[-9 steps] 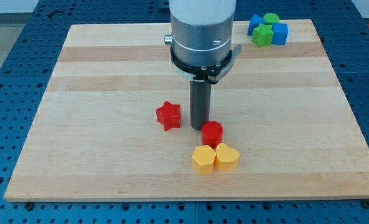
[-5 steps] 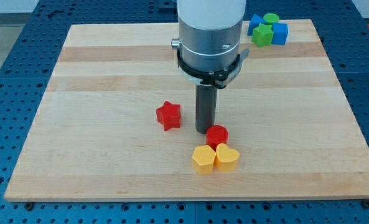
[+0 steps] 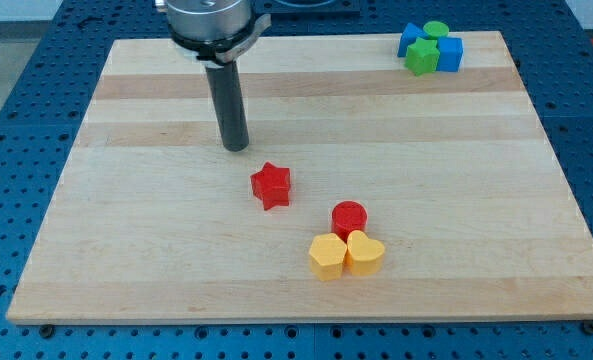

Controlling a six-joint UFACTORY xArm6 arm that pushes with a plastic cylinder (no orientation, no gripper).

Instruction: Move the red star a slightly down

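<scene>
The red star (image 3: 271, 185) lies a little left of the board's middle. My tip (image 3: 236, 147) rests on the board above it and slightly to the view's left, a short gap away and not touching it. The dark rod rises from the tip to the arm's silver collar at the view's top.
A red cylinder (image 3: 349, 217) sits right of and below the star, touching a yellow hexagon (image 3: 327, 257) and a yellow heart (image 3: 365, 253). Blue and green blocks (image 3: 430, 47) cluster at the top right corner of the wooden board (image 3: 126, 260).
My tip has moved from beside the red cylinder up and to the view's left, past the star. The red cylinder was nudged slightly right and down. The star has not moved.
</scene>
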